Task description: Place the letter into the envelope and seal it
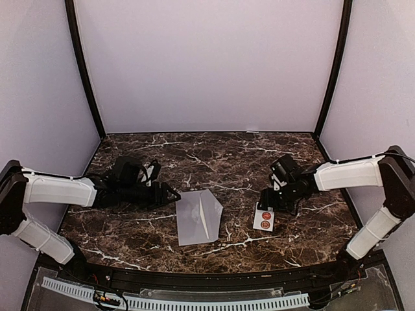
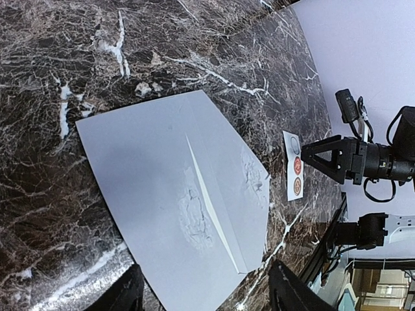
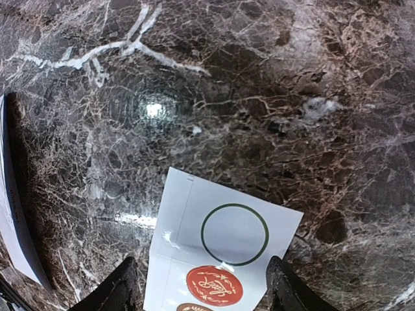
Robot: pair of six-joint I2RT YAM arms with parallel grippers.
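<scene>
Plainly, the flat grey-lavender paper envelope (image 1: 200, 217) lies on the dark marble tabletop (image 1: 227, 155) between the left fingers (image 2: 126, 291) and right fingers (image 3: 123, 285), both pairs spread and empty. It is probably light, limp and slippery; pinch a free edge.

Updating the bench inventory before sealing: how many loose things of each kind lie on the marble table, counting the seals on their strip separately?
envelope: 1
sticker strip: 1
red round seals on the strip: 2
Total: 4
</scene>
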